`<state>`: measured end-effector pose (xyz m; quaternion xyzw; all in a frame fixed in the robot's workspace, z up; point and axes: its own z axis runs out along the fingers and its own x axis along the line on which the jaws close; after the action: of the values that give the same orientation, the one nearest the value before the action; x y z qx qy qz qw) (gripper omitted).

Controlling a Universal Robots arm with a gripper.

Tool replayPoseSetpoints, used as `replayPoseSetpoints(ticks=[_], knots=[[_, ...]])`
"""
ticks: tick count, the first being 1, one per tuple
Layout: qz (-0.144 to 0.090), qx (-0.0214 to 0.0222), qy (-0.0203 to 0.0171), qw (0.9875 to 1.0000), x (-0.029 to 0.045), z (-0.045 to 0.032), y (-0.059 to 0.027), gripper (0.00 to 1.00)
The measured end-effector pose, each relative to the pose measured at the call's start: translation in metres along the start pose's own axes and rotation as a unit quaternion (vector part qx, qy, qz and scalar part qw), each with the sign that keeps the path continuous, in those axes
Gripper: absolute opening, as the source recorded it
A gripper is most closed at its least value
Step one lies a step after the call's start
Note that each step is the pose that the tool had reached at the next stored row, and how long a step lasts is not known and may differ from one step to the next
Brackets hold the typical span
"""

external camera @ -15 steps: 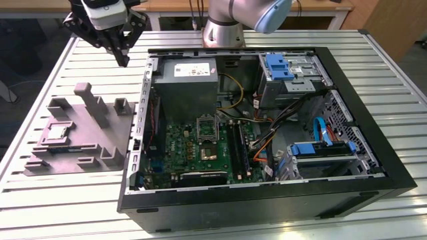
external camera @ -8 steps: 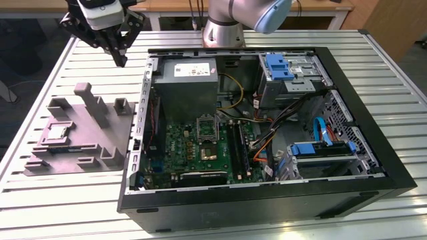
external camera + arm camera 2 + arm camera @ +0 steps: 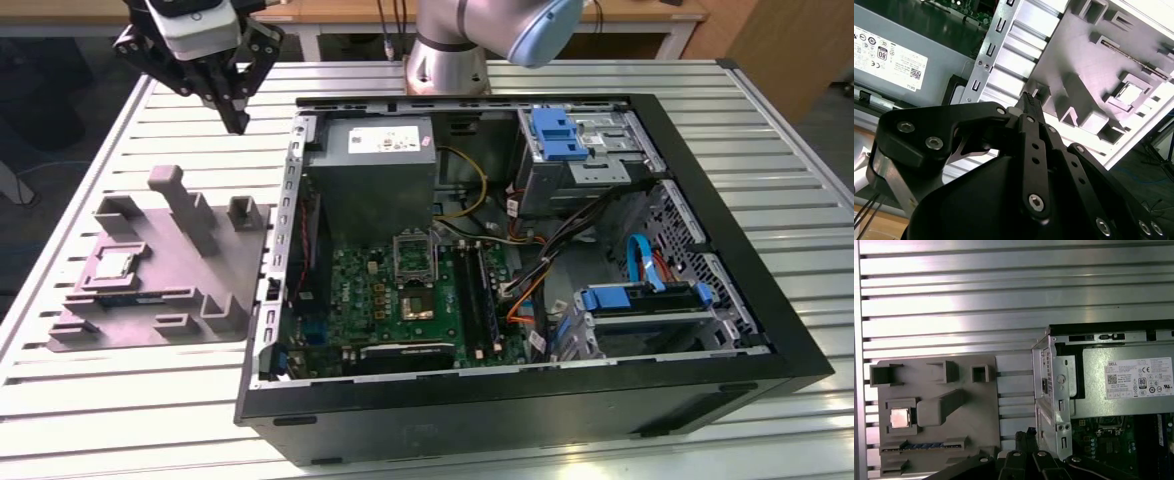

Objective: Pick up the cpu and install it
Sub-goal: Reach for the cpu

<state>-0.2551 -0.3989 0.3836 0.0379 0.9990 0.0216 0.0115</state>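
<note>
A grey moulded holder (image 3: 187, 300) lies on the slatted table (image 3: 120, 400) just beside an open computer case (image 3: 534, 400).

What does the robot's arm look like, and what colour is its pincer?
The arm is a thick silvery-grey tube with a pale blue cap on its joint. The pincer is black, made of flat bars joined by shiny round screws, and it narrows to thin tips. A white block sits at its base.

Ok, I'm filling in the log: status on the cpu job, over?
Tool shut, empty, above the table beside the case. Cpu lies in the grey holder, untouched. Holder's posts stand near it, top uncovered.
</note>
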Motion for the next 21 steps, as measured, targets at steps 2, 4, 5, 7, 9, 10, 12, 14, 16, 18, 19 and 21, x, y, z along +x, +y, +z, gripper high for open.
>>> replayPoseSetpoints(ticks=[2,4,5,7,9,10,12,14,16,18,19,21], knots=[[0.0,0.0,0.0,1.0,0.0012,0.0,-0.0001,0.11],[0.0,0.0,0.0,1.0,0.0023,0.0,-0.0002,0.11],[0.0,0.0,0.0,1.0,0.0029,0.0,-0.0002,0.11],[0.0,0.0,0.0,1.0,0.004,-0.0001,-0.0003,0.11],[0.0,0.0,0.0,1.0,0.0051,-0.0001,-0.0004,0.11],[0.0,0.0,0.0,1.0,0.0057,-0.0001,-0.0004,0.11],[0.0,0.0,0.0,1.0,0.007,-0.0001,-0.0005,0.11],[0.0,0.0,0.0,1.0,0.0084,-0.0001,-0.0006,0.11],[0.0,0.0,0.0,1.0,0.0098,-0.0001,-0.0007,0.11],[0.0,0.0,0.0,1.0,0.011,-0.0001,-0.0008,0.11],[0.0,0.0,0.0,1.0,0.0116,-0.0001,-0.0009,0.11],[0.0,0.0,0.0,1.0,0.0128,-0.0001,-0.001,0.11]])
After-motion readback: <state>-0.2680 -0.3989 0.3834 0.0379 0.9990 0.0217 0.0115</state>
